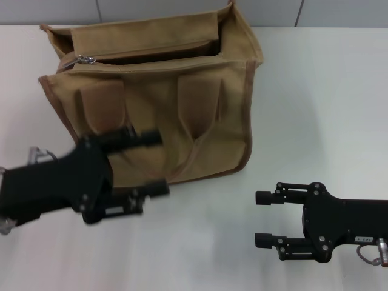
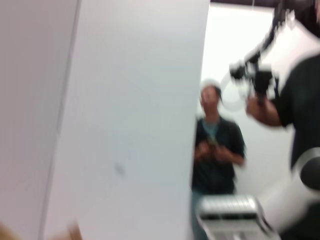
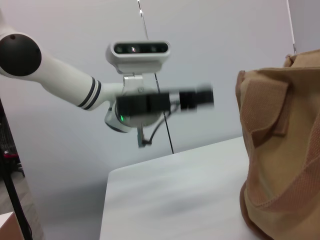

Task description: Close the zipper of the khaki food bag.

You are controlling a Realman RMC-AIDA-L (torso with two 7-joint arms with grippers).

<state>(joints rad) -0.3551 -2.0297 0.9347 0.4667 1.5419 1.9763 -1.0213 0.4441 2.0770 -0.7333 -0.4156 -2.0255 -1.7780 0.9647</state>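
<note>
**Bag unzipped, both claws apart**

From the head camera I see the bag [image 1: 176, 103] at 12 o'clock on the bench [image 1: 315, 109], its zipper [image 1: 85, 59] pull at the 10 o'clock end, top gaping. My left claw [image 1: 153, 162] hovers at the bag's front, fingers apart. My right claw [image 1: 262, 218] sits at 4 o'clock, fingers apart, holding nothing.

Left wrist: bag's edge just visible at bottom left.

Right wrist: bag [image 3: 285, 150] side, left claw [image 3: 197, 97] beyond.
</note>
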